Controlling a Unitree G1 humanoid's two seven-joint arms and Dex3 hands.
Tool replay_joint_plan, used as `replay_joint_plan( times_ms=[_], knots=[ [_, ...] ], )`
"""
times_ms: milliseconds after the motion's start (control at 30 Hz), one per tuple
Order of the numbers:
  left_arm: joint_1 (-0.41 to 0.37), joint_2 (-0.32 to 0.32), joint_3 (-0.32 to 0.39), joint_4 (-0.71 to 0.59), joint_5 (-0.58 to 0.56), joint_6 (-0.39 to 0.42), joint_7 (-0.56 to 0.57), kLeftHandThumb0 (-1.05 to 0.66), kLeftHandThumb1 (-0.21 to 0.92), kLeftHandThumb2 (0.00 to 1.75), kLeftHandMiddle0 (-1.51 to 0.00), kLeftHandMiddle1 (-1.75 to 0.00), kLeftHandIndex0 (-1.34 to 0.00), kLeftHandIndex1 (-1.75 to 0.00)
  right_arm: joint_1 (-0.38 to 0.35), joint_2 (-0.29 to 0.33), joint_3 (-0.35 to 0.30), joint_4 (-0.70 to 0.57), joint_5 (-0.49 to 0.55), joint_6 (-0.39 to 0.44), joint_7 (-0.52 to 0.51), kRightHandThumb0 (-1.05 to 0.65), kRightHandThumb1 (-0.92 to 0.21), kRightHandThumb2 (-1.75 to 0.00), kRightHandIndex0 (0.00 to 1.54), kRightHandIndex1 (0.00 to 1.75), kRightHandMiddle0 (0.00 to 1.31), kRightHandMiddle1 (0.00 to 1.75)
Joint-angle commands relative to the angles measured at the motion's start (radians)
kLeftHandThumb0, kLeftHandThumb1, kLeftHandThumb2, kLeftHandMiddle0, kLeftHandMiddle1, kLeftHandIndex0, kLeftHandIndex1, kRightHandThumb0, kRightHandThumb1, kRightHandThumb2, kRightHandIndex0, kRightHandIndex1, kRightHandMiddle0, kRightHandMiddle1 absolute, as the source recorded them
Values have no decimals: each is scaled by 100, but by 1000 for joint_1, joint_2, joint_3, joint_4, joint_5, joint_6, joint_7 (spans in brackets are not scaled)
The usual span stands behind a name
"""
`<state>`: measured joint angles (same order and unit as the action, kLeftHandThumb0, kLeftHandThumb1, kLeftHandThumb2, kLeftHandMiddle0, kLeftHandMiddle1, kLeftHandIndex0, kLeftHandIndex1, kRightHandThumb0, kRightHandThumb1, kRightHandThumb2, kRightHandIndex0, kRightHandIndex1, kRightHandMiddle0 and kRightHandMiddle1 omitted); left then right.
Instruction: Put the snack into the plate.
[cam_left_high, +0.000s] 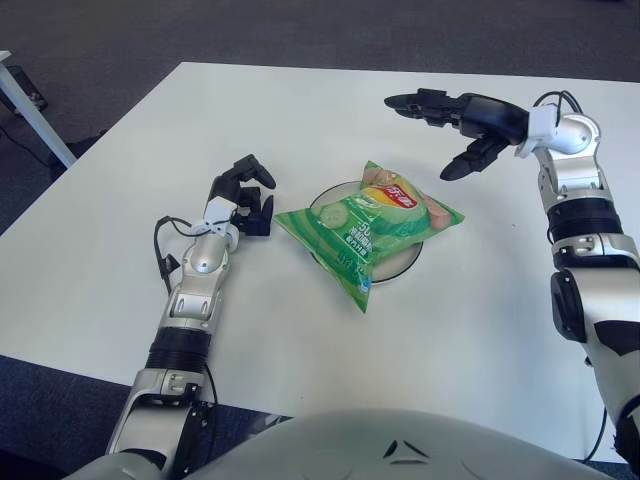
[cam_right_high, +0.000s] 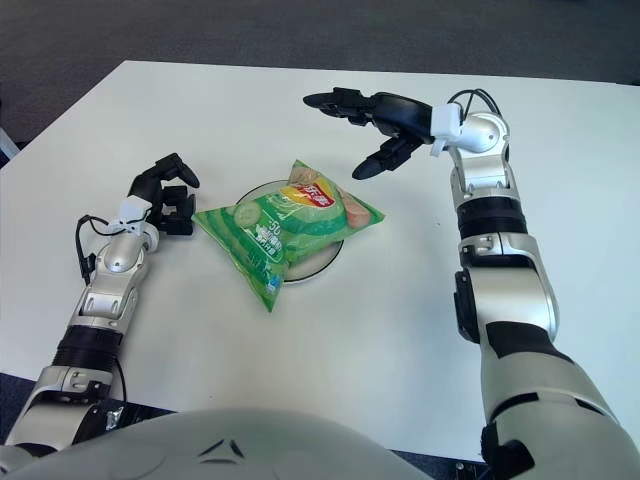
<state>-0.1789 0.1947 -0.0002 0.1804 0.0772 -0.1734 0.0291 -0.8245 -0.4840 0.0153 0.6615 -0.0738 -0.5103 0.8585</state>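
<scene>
- snack (cam_left_high: 370, 228), green chip bag, lies across the plate (cam_left_high: 405, 262), covers most of it, lower-left corner hangs past the rim onto the white table (cam_left_high: 120, 250)
- right hand (cam_left_high: 466, 125) in the air above and right of the bag, fingers spread apart, holding nothing, no contact with the bag
- left hand (cam_left_high: 246, 196) just left of the bag, fingers curled together, nothing in them, small gap to the bag's edge

The green crinkled snack bag (cam_left_high: 368, 226) covered the round white plate (cam_left_high: 408, 262); bare white tabletop (cam_left_high: 480, 300) lay right, near and far of it, the left hand (cam_left_high: 245, 195) blocking the left.
</scene>
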Motion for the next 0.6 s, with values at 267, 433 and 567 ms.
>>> replay_joint_plan(
  times_ms=[267, 433, 567],
  knots=[
    [87, -41, -18, 84, -7, -11, -8, -52, 21, 144, -129, -175, -70, -175, 72, 95, -43, -57, 31, 242, -291, -67, -85, -47, 24, 25, 0, 59],
    [86, -43, -17, 85, -5, -9, -4, -52, 21, 144, -129, -175, -70, -175, 87, 118, -64, -68, 70, 299, -329, -60, -90, -61, 19, 46, 0, 67],
    [86, -43, -17, 85, -7, -8, -5, -52, 21, 144, -129, -175, -70, -175, 82, 109, -76, -26, 84, 304, -338, -60, -92, -68, 17, 54, 0, 73]
  ],
)
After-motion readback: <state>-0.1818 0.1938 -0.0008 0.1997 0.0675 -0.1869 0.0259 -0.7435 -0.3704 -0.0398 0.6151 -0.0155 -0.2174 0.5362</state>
